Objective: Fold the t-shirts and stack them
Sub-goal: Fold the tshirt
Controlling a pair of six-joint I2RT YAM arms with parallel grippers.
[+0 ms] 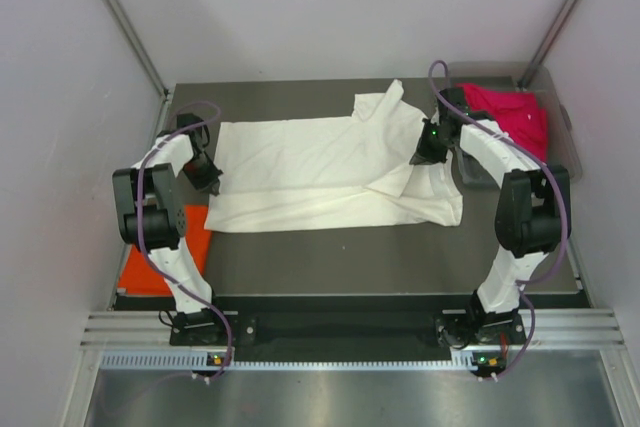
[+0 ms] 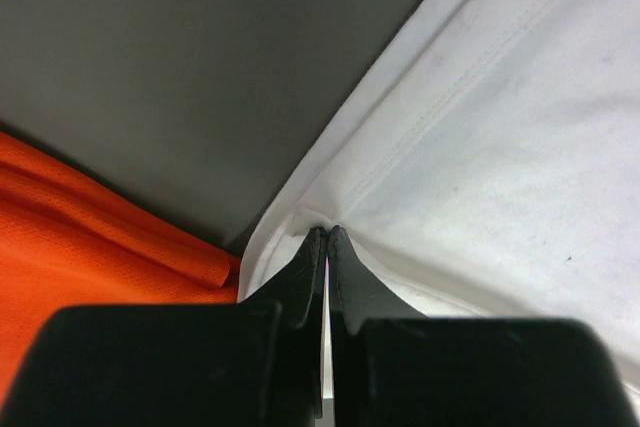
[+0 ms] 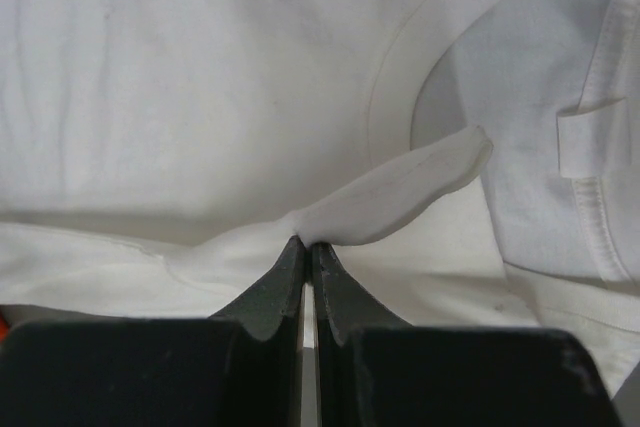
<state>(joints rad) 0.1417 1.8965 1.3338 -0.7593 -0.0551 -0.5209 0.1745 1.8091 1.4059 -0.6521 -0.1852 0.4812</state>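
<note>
A large cream-white t-shirt [image 1: 320,172] lies spread across the dark table [image 1: 400,257], with one sleeve bunched up at the back. My left gripper [image 1: 208,176] is at its left edge, shut on the hem; in the left wrist view the fingertips [image 2: 327,233] pinch the white cloth [image 2: 480,127]. My right gripper [image 1: 428,150] is at the shirt's right part, shut on a raised fold of the white cloth [image 3: 390,192] near the collar [image 3: 400,57], its tips [image 3: 307,243] closed together. An orange t-shirt [image 1: 150,267] lies at the table's near left, also seen in the left wrist view [image 2: 80,257].
A magenta-pink t-shirt [image 1: 510,112] lies in a grey bin [image 1: 566,142] at the back right corner. Pale walls enclose the table on three sides. A metal rail [image 1: 340,332] with both arm bases runs along the near edge.
</note>
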